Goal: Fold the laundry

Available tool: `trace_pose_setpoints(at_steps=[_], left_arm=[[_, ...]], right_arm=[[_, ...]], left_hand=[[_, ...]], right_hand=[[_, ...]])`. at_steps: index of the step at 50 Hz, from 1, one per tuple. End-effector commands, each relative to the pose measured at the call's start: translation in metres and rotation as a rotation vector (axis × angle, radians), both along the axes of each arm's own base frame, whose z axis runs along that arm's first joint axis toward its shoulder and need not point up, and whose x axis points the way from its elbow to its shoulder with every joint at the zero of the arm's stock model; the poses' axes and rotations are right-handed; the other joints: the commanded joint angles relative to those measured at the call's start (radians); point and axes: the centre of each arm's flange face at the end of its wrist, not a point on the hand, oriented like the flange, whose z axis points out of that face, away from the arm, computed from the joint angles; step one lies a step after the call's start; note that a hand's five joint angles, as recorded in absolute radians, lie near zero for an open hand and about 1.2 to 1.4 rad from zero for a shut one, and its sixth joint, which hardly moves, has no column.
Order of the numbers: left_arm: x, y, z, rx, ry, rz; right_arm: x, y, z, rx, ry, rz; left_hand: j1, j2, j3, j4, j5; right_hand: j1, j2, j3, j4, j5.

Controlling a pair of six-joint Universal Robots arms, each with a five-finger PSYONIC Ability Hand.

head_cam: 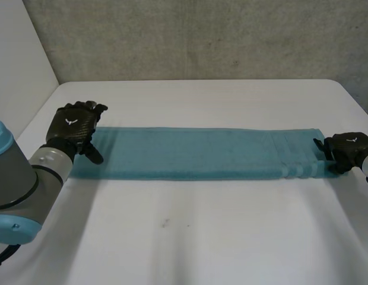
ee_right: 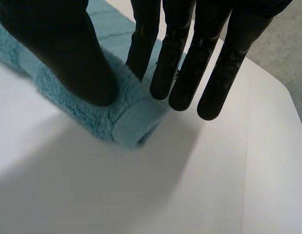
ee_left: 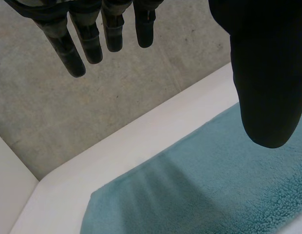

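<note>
On the near side of the towel (head_cam: 196,153) the white table (head_cam: 190,243) lies bare, with a few faint dark specks on it. The robot's left arm (head_cam: 18,178), a grey joint with a light-blue cap, rises beside the towel's left end. The towel is teal terry cloth folded lengthwise into a long, narrow strip. It lies flat across the middle of the table, its long edges running from side to side. Its near long edge is thick and rounded, and a few woven ribs cross it close to its right end. The right hand (head_cam: 347,151) grasps the towel's near right corner. Its thumb (ee_right: 68,53) presses on the near side of the plump edge, and its straight fingers (ee_right: 170,63) come down on the far side, so the cloth is pinched between them. The left hand (head_cam: 74,127) hovers over the towel's left end, released. Its fingers (ee_left: 92,44) are straight and spread away from the thumb (ee_left: 268,73), holding nothing, with the pile below them. Beyond the towel the table runs to a rough grey wall (head_cam: 202,35).
</note>
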Motion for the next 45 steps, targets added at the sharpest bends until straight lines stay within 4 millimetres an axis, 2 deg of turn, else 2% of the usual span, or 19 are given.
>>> trace_pose_setpoints(at_steps=[1, 10, 14, 15, 19, 24, 25, 26, 29, 30, 33, 34, 35, 36, 37, 38, 42, 43, 45], left_arm=[[-0.001, 0.003, 0.001, -0.001, 0.0, -0.007], [-0.001, 0.003, 0.001, 0.001, 0.0, -0.003], [0.0, 0.003, 0.001, 0.004, 0.0, -0.001], [0.0, 0.004, 0.001, 0.006, 0.0, 0.0], [0.001, 0.003, 0.002, 0.004, 0.0, 0.005], [0.003, 0.001, 0.004, -0.002, 0.001, 0.011], [0.003, 0.001, 0.004, -0.002, 0.001, 0.013], [0.003, 0.001, 0.004, -0.003, 0.002, 0.013], [0.003, 0.001, 0.006, -0.009, 0.003, 0.016], [0.003, 0.001, 0.008, -0.015, 0.004, 0.016], [0.004, 0.001, 0.009, -0.016, 0.006, 0.016], [0.004, 0.002, 0.009, -0.017, 0.008, 0.016], [0.004, 0.002, 0.009, -0.016, 0.006, 0.017], [0.004, 0.002, 0.009, -0.016, 0.008, 0.017], [0.004, 0.002, 0.009, -0.016, 0.008, 0.017], [0.004, 0.002, 0.009, -0.016, 0.008, 0.017], [0.004, 0.002, 0.009, -0.016, 0.008, 0.017], [0.004, 0.002, 0.009, -0.016, 0.008, 0.017], [0.004, 0.002, 0.008, -0.014, 0.007, 0.017]], right_arm=[[-0.01, -0.007, -0.007, 0.016, 0.028, -0.041], [-0.038, -0.014, -0.006, 0.006, 0.061, -0.139], [-0.068, -0.025, 0.006, -0.032, 0.091, -0.236], [-0.081, -0.029, 0.011, -0.049, 0.115, -0.283], [-0.108, -0.04, 0.027, -0.1, 0.198, -0.372], [-0.109, -0.046, 0.046, -0.157, 0.279, -0.364], [-0.098, -0.046, 0.06, -0.195, 0.285, -0.341], [-0.073, -0.045, 0.076, -0.246, 0.267, -0.295], [-0.028, -0.041, 0.098, -0.315, 0.217, -0.211], [0.003, -0.035, 0.107, -0.347, 0.178, -0.15], [0.055, -0.021, 0.116, -0.385, 0.132, -0.032], [0.093, -0.007, 0.123, -0.416, 0.103, 0.054], [0.111, 0.001, 0.127, -0.433, 0.09, 0.097], [0.111, 0.001, 0.127, -0.433, 0.089, 0.097], [0.129, 0.009, 0.13, -0.452, 0.077, 0.142], [0.178, 0.034, 0.137, -0.505, 0.04, 0.269], [0.236, 0.069, 0.127, -0.529, -0.01, 0.438], [0.261, 0.087, 0.119, -0.532, -0.033, 0.515], [0.286, 0.108, 0.11, -0.532, -0.052, 0.594]], left_hand=[[-0.021, -0.025, -0.035, -0.028, -0.041], [-0.021, -0.025, -0.035, -0.028, -0.041], [-0.021, -0.025, -0.035, -0.028, -0.041], [-0.021, -0.025, -0.035, -0.028, -0.041], [-0.021, -0.025, -0.035, -0.028, -0.041], [-0.021, -0.025, -0.035, -0.028, -0.041], [-0.021, -0.025, -0.035, -0.028, -0.041], [-0.021, -0.025, -0.035, -0.028, -0.041], [-0.021, -0.025, -0.035, -0.028, -0.041], [-0.024, -0.028, -0.038, -0.031, -0.044], [-0.024, -0.028, -0.038, -0.031, -0.044], [-0.024, -0.028, -0.038, -0.031, -0.044], [-0.024, -0.028, -0.038, -0.031, -0.044], [-0.024, -0.028, -0.038, -0.031, -0.044], [-0.024, -0.028, -0.038, -0.031, -0.044], [-0.024, -0.028, -0.038, -0.031, -0.044], [-0.024, -0.028, -0.038, -0.031, -0.044], [-0.024, -0.028, -0.038, -0.031, -0.044], [-0.024, -0.028, -0.038, -0.031, -0.044]], right_hand=[[0.507, 0.338, 0.341, 0.34, 0.374], [0.507, 0.338, 0.341, 0.34, 0.374], [0.507, 0.338, 0.341, 0.34, 0.374], [0.507, 0.338, 0.341, 0.34, 0.374], [0.507, 0.338, 0.341, 0.34, 0.374], [0.507, 0.338, 0.341, 0.34, 0.374], [0.507, 0.338, 0.341, 0.34, 0.374], [0.507, 0.338, 0.341, 0.34, 0.374], [0.507, 0.338, 0.341, 0.34, 0.374], [0.507, 0.338, 0.341, 0.34, 0.374], [0.507, 0.338, 0.341, 0.34, 0.374], [0.507, 0.338, 0.341, 0.34, 0.374], [0.507, 0.338, 0.341, 0.34, 0.374], [0.507, 0.338, 0.341, 0.34, 0.374], [0.507, 0.338, 0.341, 0.34, 0.374], [0.507, 0.338, 0.341, 0.34, 0.374], [0.507, 0.338, 0.341, 0.34, 0.374], [0.507, 0.338, 0.341, 0.34, 0.374], [0.507, 0.338, 0.341, 0.34, 0.374]])
